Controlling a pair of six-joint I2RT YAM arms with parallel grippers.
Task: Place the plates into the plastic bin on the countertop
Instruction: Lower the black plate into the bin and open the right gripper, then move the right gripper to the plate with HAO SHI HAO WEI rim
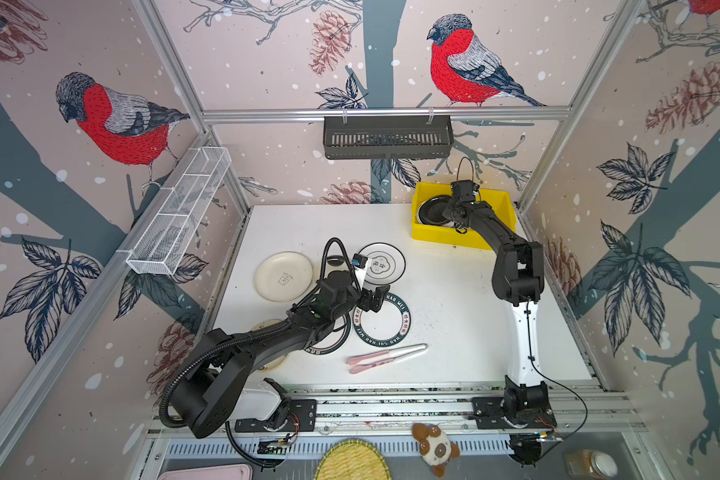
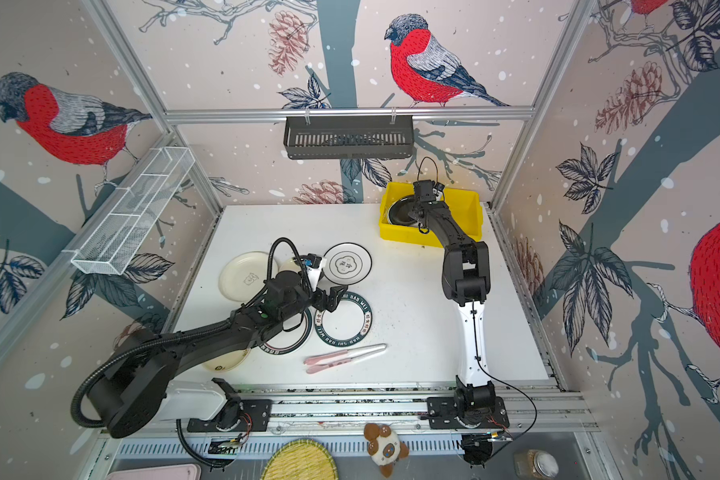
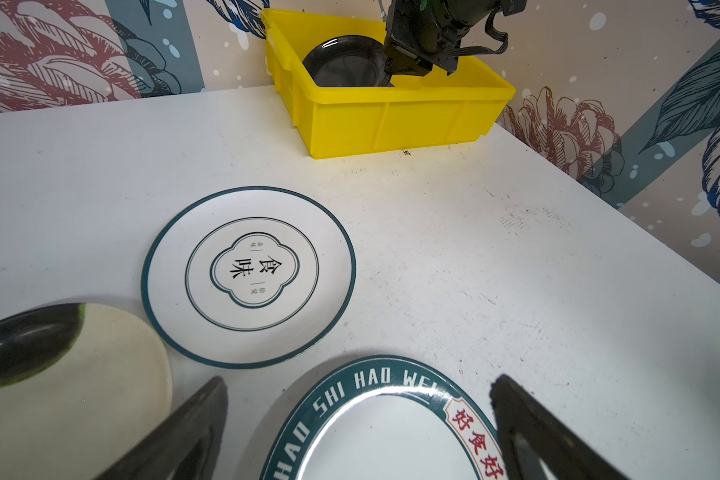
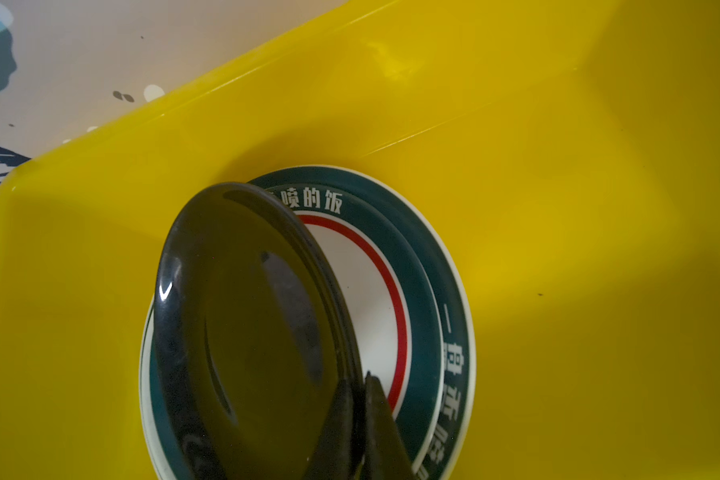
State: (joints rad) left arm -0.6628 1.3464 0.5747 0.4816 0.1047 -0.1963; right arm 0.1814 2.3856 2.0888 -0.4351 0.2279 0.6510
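Observation:
The yellow plastic bin [image 1: 445, 241] [image 3: 391, 120] stands at the countertop's back right. My right gripper [image 4: 356, 378] reaches into it, shut on the rim of a glossy black plate [image 4: 246, 324] [image 1: 431, 212] that is tilted over a teal-rimmed plate [image 4: 420, 291] lying flat in the bin. My left gripper [image 3: 360, 382] [image 1: 375, 299] hangs open over the edge of a teal lettered plate [image 3: 375, 436] [image 1: 383, 320]. Nearby lie a white plate with a thin teal rim [image 3: 248, 276] [image 1: 381, 264], a cream plate [image 1: 283, 276], and further plates partly hidden under the left arm [image 1: 329, 345].
Pink utensils [image 1: 385, 357] lie near the front of the countertop [image 1: 454, 311]. A black slotted basket [image 1: 387, 137] hangs on the back wall and a white wire shelf [image 1: 179, 212] on the left wall. A woven mat [image 1: 354, 461], toy [image 1: 435, 449] and jar [image 1: 591, 463] sit below the front rail.

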